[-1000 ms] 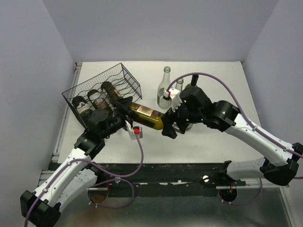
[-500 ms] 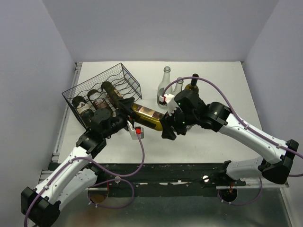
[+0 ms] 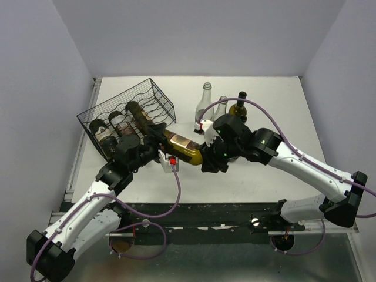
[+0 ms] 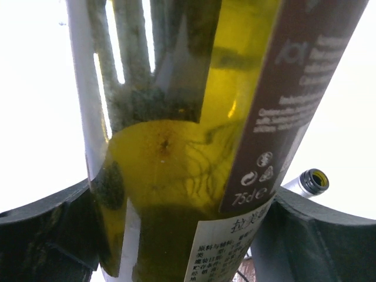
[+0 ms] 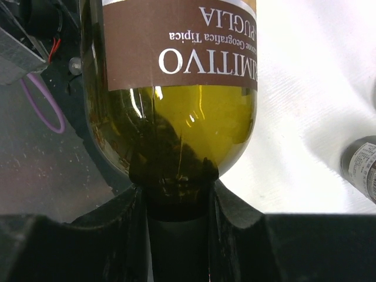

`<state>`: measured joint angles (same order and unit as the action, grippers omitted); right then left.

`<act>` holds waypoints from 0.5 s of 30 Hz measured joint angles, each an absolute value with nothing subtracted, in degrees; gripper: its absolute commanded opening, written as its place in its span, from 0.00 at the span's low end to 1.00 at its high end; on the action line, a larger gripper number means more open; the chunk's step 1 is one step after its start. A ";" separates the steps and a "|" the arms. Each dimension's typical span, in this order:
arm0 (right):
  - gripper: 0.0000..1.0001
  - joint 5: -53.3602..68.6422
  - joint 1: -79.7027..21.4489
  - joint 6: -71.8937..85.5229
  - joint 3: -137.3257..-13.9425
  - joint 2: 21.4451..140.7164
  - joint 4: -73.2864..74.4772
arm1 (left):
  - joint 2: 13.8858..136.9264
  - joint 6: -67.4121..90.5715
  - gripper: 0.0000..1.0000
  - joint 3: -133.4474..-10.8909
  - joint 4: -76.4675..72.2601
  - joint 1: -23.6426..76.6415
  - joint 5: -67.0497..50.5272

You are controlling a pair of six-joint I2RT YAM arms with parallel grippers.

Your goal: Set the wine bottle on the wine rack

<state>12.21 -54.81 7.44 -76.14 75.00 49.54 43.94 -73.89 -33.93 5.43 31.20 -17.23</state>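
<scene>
The wine bottle, olive-green glass with a brown label, lies level between both arms, just right of the wine rack. My left gripper is opening around the bottle's wide body, its fingers at both sides. My right gripper is shut on the dark neck below the bottle's shoulder. The black wire rack stands tilted at the back left.
Three bottles lie in the rack's troughs. Two clear bottles and a dark green one stand behind my right arm. A bottle mouth shows beside the left fingers. A white wall borders the table's left edge.
My right gripper has shut on the bottle's neck and its arm has shifted a little left. The left gripper has begun to open around the body.
</scene>
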 measured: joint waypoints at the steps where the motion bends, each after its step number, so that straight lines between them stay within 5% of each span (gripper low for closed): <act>1: 0.01 11.99 -54.83 7.55 -76.14 74.98 49.47 | 43.92 -73.87 0.99 -33.82 5.23 31.20 -17.15; 15: 0.01 -1.04 -54.70 16.82 -76.09 74.15 48.84 | 40.56 -64.38 0.99 -28.86 -0.67 31.20 -13.85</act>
